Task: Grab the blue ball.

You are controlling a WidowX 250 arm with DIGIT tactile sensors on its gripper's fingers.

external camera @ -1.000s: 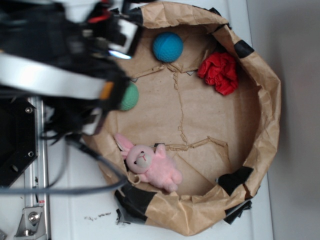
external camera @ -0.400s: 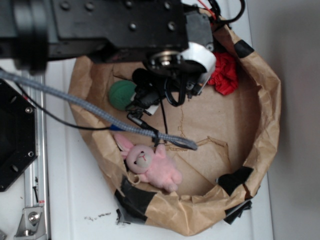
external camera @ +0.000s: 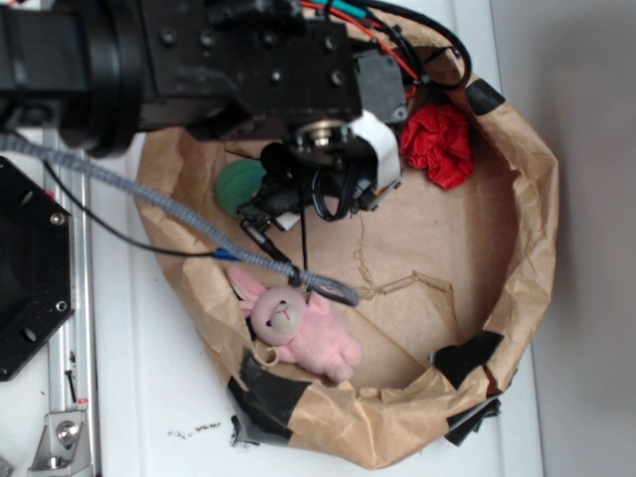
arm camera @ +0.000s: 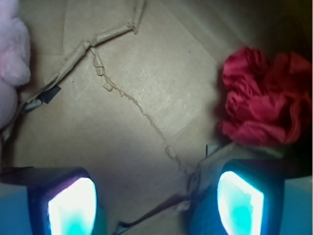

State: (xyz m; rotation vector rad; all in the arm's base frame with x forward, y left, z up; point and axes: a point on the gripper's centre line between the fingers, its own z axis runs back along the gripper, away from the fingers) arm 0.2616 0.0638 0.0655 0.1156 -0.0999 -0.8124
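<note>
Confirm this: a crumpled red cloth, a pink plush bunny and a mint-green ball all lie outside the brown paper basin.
Not outside: the exterior view shows the red cloth, the pink bunny and the mint-green ball all inside the brown paper basin.

1. The wide round brown kraft-paper basin (external camera: 532,199) is matt and creased, with rough torn seams across its floor and glossy black tape patches (external camera: 465,355) on its wall.
2. The crumpled red paper wad (arm camera: 264,105) looks thin, wrinkled and dull.
3. The small pink plush rabbit (external camera: 298,333) is soft, fuzzy cloth.
4. The mint-green round ball (external camera: 240,187) has a matt, finely textured skin.
5. The black robot arm housing (external camera: 229,60) is smooth, semi-matt metal or plastic with shiny screws.
6. The flat white bench (external camera: 149,397) is smooth and faintly glossy.
</note>
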